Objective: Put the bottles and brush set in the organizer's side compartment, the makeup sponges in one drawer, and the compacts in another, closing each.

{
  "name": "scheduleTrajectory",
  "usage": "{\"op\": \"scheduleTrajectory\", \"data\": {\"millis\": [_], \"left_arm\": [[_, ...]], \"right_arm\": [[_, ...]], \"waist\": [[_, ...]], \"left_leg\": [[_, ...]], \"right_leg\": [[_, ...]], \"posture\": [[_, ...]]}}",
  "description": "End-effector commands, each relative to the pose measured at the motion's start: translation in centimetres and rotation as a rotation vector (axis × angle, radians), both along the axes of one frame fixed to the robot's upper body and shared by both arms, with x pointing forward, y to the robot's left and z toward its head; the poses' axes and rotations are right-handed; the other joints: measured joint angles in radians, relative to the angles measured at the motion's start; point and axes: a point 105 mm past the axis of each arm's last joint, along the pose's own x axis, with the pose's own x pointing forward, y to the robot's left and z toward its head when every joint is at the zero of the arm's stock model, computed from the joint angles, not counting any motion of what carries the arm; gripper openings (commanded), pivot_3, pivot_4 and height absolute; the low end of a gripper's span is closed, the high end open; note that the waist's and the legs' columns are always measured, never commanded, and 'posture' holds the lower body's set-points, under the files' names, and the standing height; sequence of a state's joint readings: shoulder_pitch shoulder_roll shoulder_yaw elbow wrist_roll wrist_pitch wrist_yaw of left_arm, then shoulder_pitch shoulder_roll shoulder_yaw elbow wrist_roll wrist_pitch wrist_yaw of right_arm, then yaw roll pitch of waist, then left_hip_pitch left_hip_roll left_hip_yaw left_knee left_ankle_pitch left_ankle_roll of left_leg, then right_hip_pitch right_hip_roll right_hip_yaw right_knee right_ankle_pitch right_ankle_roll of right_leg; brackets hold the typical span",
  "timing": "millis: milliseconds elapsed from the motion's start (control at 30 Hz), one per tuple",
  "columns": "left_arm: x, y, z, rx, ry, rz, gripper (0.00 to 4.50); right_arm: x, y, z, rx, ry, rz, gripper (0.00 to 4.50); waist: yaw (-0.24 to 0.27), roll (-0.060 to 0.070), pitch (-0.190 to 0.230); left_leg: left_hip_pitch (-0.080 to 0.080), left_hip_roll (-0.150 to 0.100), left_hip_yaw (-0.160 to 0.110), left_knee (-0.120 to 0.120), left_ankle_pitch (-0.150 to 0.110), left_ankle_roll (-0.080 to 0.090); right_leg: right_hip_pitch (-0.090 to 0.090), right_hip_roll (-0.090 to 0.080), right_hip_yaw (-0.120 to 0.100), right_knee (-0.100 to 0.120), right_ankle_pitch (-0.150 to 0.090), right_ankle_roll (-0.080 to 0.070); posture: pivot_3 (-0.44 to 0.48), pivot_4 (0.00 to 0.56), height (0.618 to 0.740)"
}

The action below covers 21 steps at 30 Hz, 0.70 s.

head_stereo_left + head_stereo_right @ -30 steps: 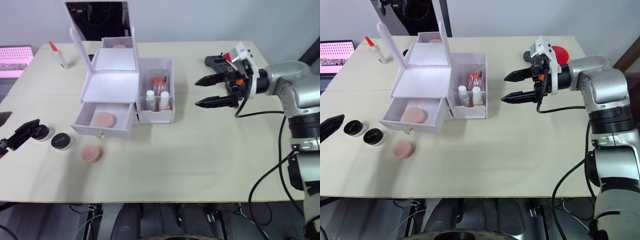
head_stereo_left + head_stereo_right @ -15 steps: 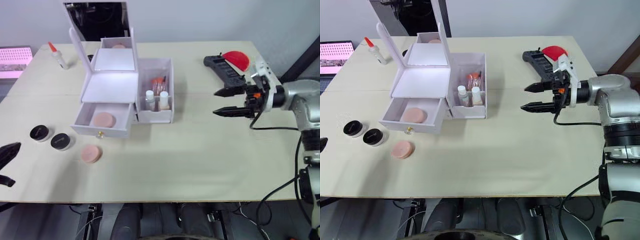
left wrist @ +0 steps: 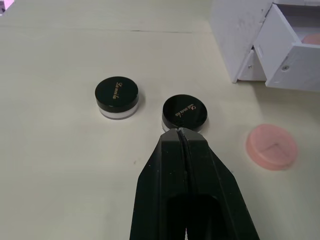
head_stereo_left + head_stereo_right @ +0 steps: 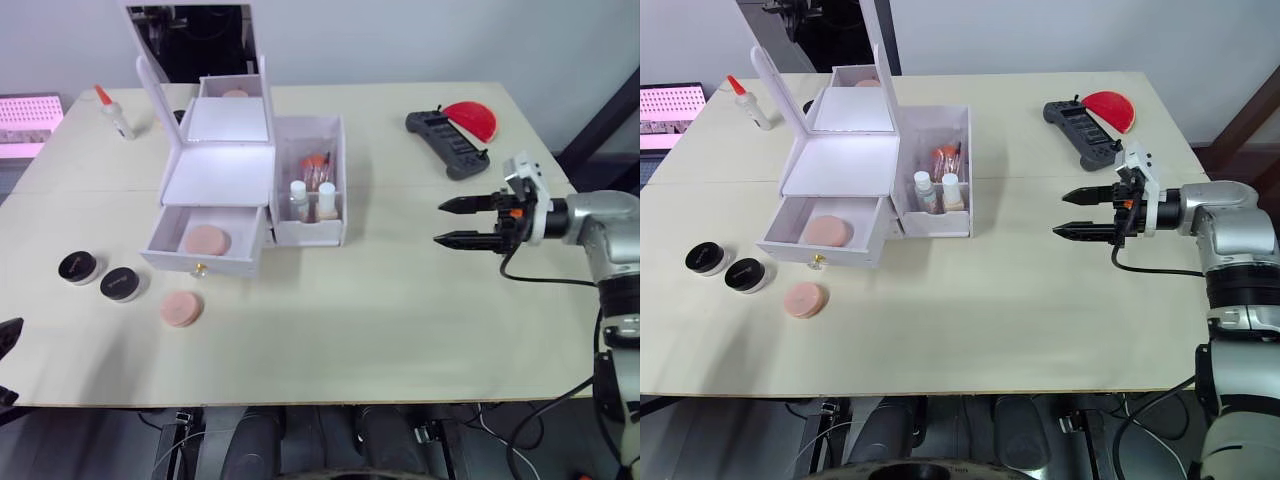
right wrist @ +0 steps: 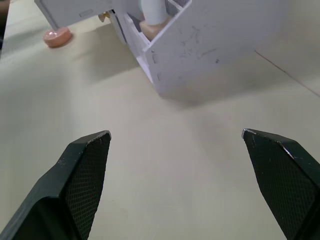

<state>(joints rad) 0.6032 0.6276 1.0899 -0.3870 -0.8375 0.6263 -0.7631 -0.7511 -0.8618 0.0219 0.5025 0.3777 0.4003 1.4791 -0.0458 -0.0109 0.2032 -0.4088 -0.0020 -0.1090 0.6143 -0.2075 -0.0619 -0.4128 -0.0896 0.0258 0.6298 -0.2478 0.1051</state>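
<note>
A pale matte table is carrying everything. The organizer, a boxy white plastic case, is standing with its tall mirror lid upright and its lower drawer hanging open, a gold knob showing on the front. One flat round peach sponge is lying inside that drawer. At the organizer's right end, the side compartment of translucent plastic is holding the two white-capped bottles at its front and the orange-tipped brush set behind them.

The right gripper is hovering over bare table well to the right of the organizer, its two tapered black fingers spread wide with nothing between them. The left gripper is hanging just in front of the compacts, its smooth black fingers pressed tight together and holding nothing.

A black ridged controller is lying near the far right corner, touching a red half-round piece.

The second soft sponge is sitting on the table in front of the drawer. The two compacts, glossy black-lidded discs with gold script, are resting side by side left of it. A red-tipped glue bottle is standing at the far left.
</note>
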Motion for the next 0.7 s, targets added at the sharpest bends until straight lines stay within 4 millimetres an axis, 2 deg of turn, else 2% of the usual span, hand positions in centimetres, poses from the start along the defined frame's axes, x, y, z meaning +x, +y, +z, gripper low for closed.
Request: {"op": "scheduleTrajectory", "data": {"millis": [33,133,267,333,433,567,700], "left_arm": [[1.3,-1.4,1.6,0.051,-0.038,-0.077,0.01],[3.0,-3.6,2.8,0.046,-0.058,-0.178,0.01],[5.5,-7.9,4.9,0.025,-0.095,-0.345,0.01],[6.8,-9.9,5.2,0.046,-0.061,-0.413,0.01],[8.3,-11.9,5.4,0.109,-0.004,-0.469,0.01],[11.6,-14.2,6.5,0.164,0.062,-0.518,0.01],[13.1,-16.3,6.0,0.164,0.159,-0.581,0.01]], "right_arm": [[-0.2,1.6,3.2,0.028,-0.099,0.066,4.50],[-0.7,3.4,4.3,0.016,-0.130,0.136,4.50],[-1.1,5.8,6.1,0.019,-0.191,0.198,4.50],[-1.6,6.7,6.8,0.024,-0.209,0.230,4.50],[-2.0,7.6,7.3,0.021,-0.223,0.249,4.50],[-2.4,8.4,8.0,0.025,-0.248,0.258,4.50],[-2.7,8.9,8.1,0.033,-0.258,0.263,4.50]], "waist": [[0.000,0.000,0.000],[0.004,0.000,0.000],[0.003,0.000,0.000],[0.003,0.000,0.000],[0.003,0.000,0.000],[0.005,0.000,0.001],[0.000,0.001,0.000]], "left_leg": [[0.000,0.000,0.000,0.000,0.000,0.000],[0.000,0.000,0.000,0.000,0.000,0.000],[0.000,0.000,-0.001,-0.001,0.000,0.000],[0.000,0.000,0.000,-0.002,0.000,0.000],[0.000,0.000,-0.001,-0.002,0.000,0.000],[0.000,0.000,-0.002,-0.002,0.000,0.001],[0.001,0.000,-0.002,-0.001,0.001,0.001]], "right_leg": [[0.000,0.000,0.000,0.000,0.000,0.000],[0.000,0.000,0.000,0.000,0.000,-0.001],[0.000,0.000,0.000,0.001,0.000,0.000],[0.000,0.000,0.000,0.001,0.000,0.000],[0.000,0.001,0.000,0.001,0.000,0.001],[0.000,0.002,-0.001,0.002,0.000,0.001],[0.002,0.002,0.000,0.003,0.001,0.003]], "posture": [[0.000,0.150,0.740],[0.000,0.150,0.740],[0.000,0.150,0.740],[0.000,0.150,0.740],[0.000,0.150,0.740],[0.000,0.150,0.740],[0.000,0.150,0.740]]}}
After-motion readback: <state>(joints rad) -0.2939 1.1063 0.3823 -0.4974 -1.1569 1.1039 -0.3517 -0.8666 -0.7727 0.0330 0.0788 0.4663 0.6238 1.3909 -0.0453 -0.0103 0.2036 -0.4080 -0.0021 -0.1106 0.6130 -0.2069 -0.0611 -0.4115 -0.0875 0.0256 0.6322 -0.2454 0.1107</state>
